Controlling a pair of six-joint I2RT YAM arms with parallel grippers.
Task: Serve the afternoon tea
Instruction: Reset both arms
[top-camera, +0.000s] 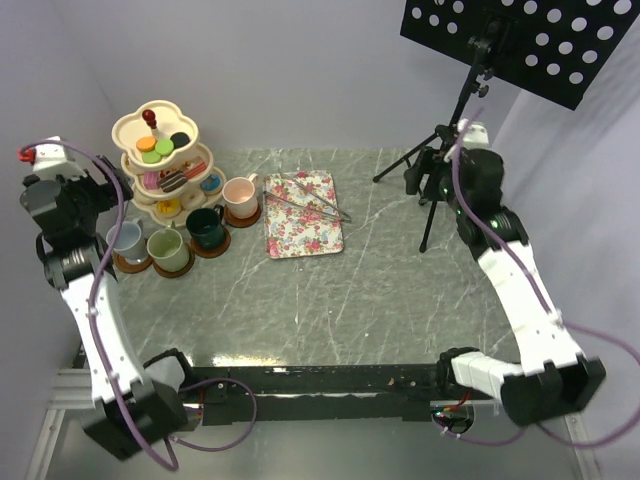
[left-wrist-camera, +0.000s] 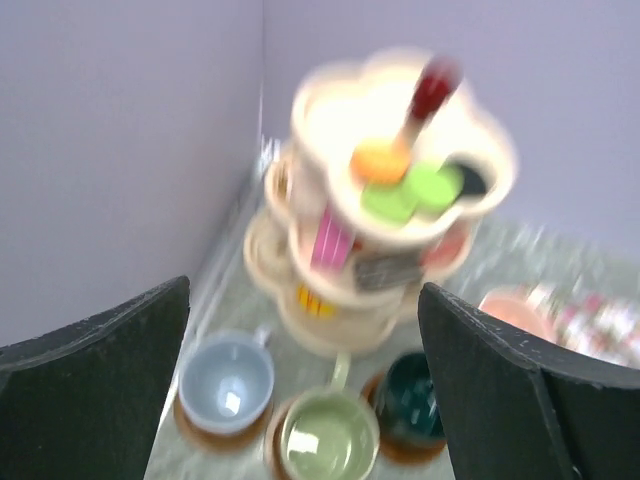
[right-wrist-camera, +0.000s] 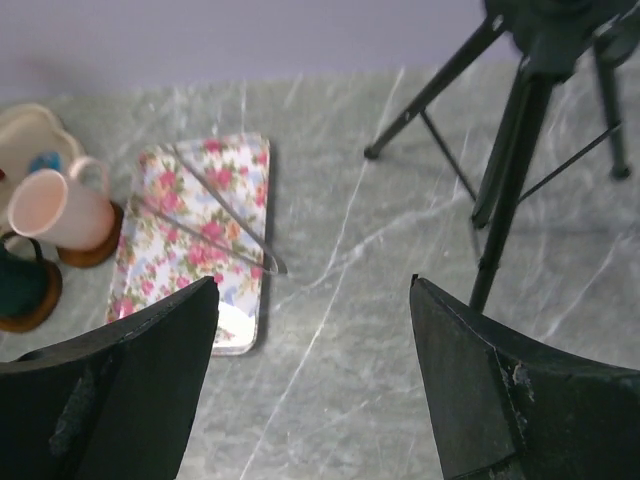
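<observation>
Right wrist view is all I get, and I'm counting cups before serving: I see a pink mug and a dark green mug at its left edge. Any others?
Observer: Two more: a light blue mug and a light green mug, each on a round brown saucer, on the left-arm side of the dark green mug.
Operator: What's behind them?
Observer: A cream three-tier stand; its top tier holds orange, green and black toy macarons.
Operator: And the left tool?
Observer: Open, holding nothing, looking down at that stand.

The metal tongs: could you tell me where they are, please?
In the top view, metal tongs lie on the floral rectangular tray, right of the pink mug.
</observation>
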